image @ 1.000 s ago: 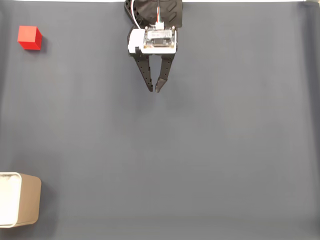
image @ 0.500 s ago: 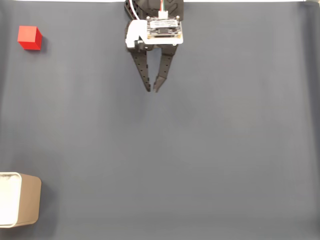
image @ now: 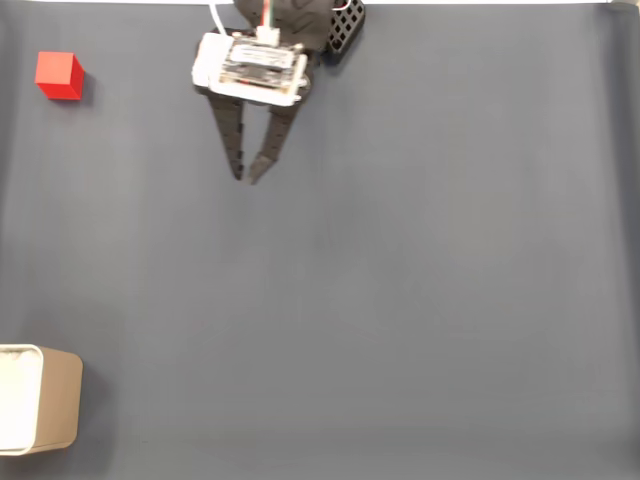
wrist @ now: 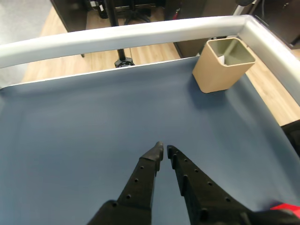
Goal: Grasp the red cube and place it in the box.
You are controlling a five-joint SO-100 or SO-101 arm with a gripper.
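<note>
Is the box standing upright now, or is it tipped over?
Upright. In the wrist view the box stands on the mat with its opening upward; in the fixed view its rim faces the camera above.

Nearly closed black fingers [wrist: 154,161] above blue mat [wrist: 70,131], box [wrist: 224,65] far right.

This looks like a lab or office workroom. A dark blue mat [wrist: 84,131] covers the worktop, edged by a grey padded rail [wrist: 140,35]. Beyond it, at the top of the wrist view, lie a wooden floor [wrist: 145,51] and a black stand pole [wrist: 112,23].
</note>
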